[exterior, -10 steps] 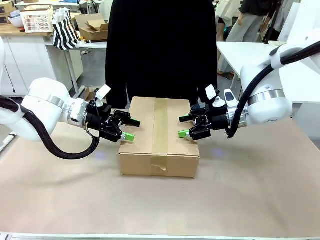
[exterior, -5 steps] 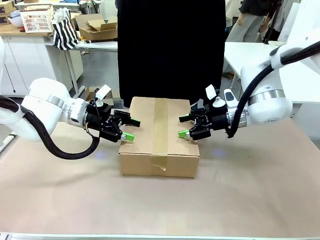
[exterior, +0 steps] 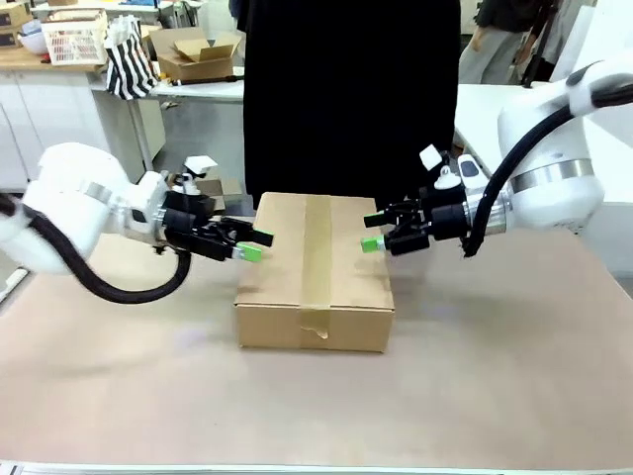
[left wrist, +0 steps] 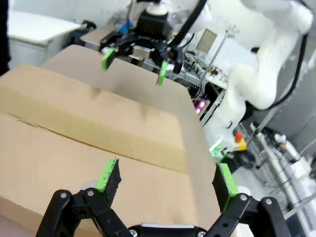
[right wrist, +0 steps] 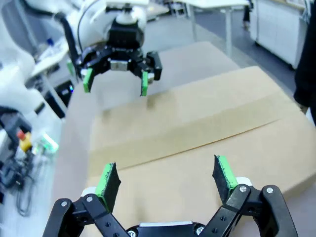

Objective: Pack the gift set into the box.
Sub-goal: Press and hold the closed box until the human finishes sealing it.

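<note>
The taped box (exterior: 315,272) sits mid-worktop (exterior: 495,386), flaps closed. The left gripper (exterior: 255,246) and the right gripper (exterior: 370,234) hover released over its side edges.

- At upper left you see a black-and-white striped bag (exterior: 130,61) and a white basket (exterior: 73,42).
- Beside them sits a smaller open cardboard box (exterior: 194,51).

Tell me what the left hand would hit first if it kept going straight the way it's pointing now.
Probably the robot's right hand, which faces the left hand across the taped brown cardboard box. The left hand seems to pass just above the box top, though depth is unclear.
</note>
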{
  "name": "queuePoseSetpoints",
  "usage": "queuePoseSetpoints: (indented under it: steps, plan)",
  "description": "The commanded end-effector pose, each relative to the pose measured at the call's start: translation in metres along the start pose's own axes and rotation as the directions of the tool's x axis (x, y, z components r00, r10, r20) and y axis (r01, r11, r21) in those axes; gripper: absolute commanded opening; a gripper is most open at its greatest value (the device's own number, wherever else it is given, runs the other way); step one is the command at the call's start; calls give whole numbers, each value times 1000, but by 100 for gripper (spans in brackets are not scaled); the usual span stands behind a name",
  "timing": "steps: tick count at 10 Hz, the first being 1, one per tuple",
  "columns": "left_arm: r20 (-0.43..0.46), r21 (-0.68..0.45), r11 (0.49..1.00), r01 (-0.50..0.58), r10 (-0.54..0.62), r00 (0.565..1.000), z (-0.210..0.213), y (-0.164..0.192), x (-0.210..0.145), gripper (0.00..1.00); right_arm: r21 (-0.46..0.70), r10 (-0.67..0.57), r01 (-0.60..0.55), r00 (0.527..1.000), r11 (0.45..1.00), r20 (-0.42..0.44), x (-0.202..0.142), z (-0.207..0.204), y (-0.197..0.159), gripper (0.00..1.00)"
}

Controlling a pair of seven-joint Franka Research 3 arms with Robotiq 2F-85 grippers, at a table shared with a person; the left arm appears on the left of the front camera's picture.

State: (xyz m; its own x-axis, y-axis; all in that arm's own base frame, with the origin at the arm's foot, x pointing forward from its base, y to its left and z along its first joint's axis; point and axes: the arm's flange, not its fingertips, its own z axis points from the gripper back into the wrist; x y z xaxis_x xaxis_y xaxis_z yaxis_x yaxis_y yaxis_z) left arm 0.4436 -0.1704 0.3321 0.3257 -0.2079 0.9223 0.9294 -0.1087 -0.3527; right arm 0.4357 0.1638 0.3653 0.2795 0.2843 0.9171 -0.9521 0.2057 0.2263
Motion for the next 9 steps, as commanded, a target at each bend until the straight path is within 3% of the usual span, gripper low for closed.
queuePoseSetpoints:
  steps: [1,3,4,5,7,8,9]
  plan:
    - [22,42,978,-202,201,979,22,-42,21,100,-10,-189,190,980,982,64,20,70,33,100]
    - [96,69,948,-310,303,948,49,-70,27,100,-19,-336,345,925,939,175,5,141,39,100]
    - [155,117,933,-340,321,934,66,-81,27,100,-35,-406,425,884,905,233,-12,173,37,100]
    - [225,177,926,-332,291,930,86,-95,26,100,26,-477,487,841,873,254,-32,201,36,100]
    - [326,205,913,-353,276,904,131,-114,12,100,229,-661,628,742,743,109,-72,238,24,100]
    - [327,206,878,-432,354,876,142,-120,2,100,365,-665,602,743,710,69,-82,252,24,100]
    - [334,121,830,-544,482,810,155,-125,-11,100,371,-654,578,748,727,115,-85,262,25,100]
